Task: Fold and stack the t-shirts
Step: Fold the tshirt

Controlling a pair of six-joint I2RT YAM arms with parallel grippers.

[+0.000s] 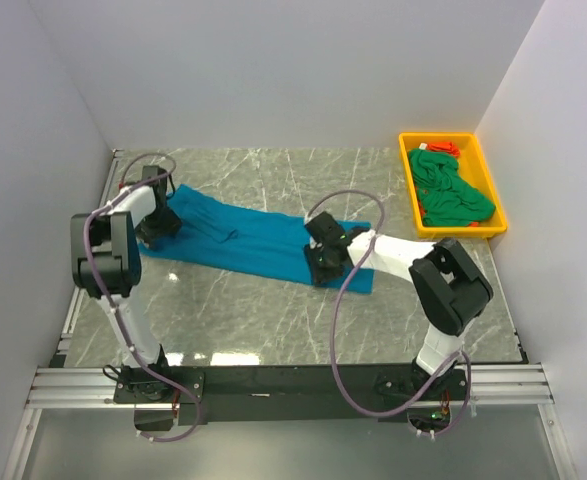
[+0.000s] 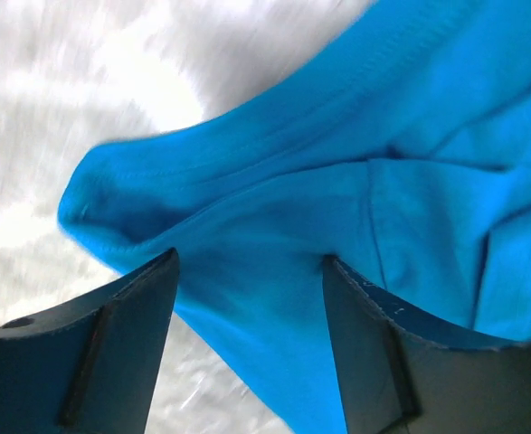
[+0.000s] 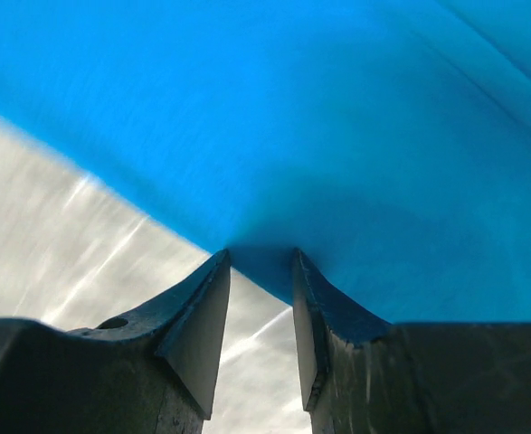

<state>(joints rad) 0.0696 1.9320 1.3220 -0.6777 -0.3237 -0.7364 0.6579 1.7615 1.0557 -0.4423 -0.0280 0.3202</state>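
You have both grippers at the teal-blue t-shirt (image 1: 253,240).
Your left gripper (image 2: 249,262) fingers stand spread over it; the right gripper (image 3: 260,258) stands partly open at its edge.

Black-and-white arms (image 1: 403,252) with looping mauve cables (image 1: 335,340)

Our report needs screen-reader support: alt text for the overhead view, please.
A teal-blue t-shirt lies spread across a marble table, the left gripper at its left end, the right gripper near its right. A green t-shirt fills a yellow bin far right.
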